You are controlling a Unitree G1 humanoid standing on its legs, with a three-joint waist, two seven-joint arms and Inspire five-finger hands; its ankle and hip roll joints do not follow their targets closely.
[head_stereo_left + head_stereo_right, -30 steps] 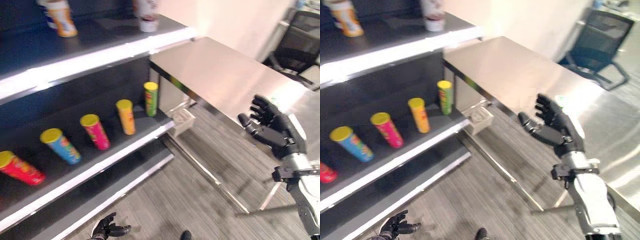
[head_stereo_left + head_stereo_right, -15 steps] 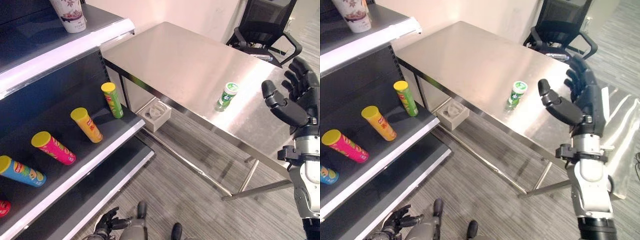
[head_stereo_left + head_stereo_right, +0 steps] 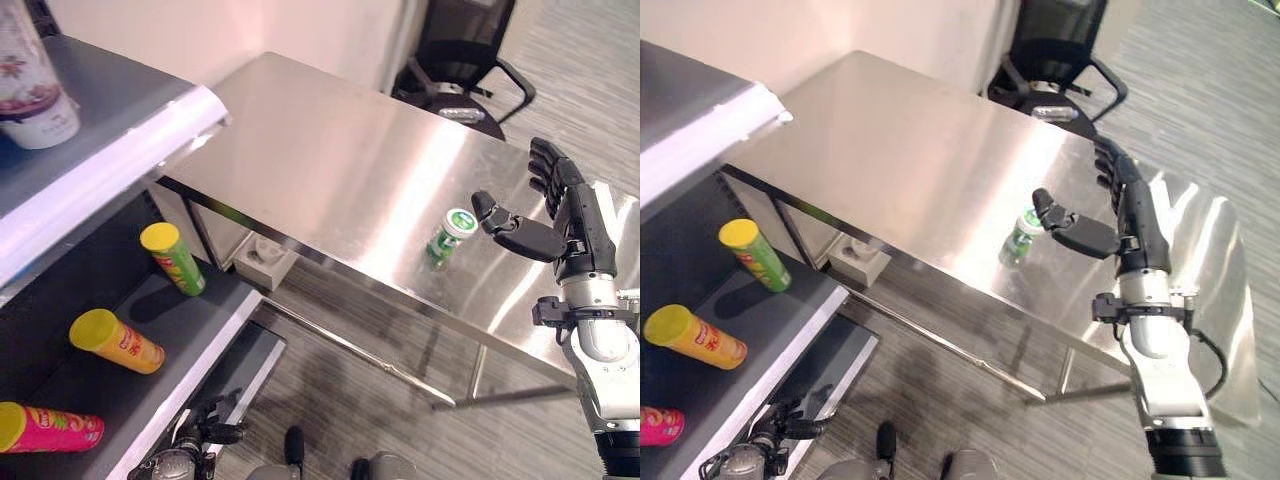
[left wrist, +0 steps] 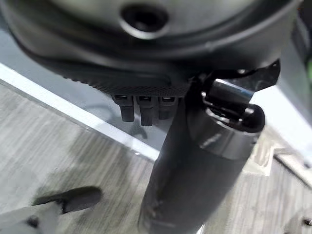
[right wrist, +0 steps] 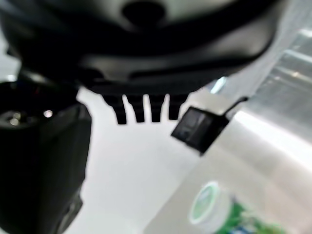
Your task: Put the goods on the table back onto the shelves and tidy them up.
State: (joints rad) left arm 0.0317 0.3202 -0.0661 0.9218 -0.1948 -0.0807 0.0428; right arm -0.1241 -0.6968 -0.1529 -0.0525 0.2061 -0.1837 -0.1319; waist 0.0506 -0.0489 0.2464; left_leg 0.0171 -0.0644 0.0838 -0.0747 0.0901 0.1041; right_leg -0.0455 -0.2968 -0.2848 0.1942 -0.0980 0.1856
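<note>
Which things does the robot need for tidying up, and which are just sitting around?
For the job:
green can, standing on the steel table
right hand, open, beside the can
shelves

Just there:
tubes already standing on the shelf
cup on the top shelf
black chair
left hand, low by the floor

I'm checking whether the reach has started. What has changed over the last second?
The camera has swung from the shelves toward the steel table, so the whole picture shifted. The right hand has closed in on the green can, its thumb now close beside the lid, fingers straight, nothing grasped. The can stands upright where it was half a second ago. The left hand stays low by the floor.
</note>
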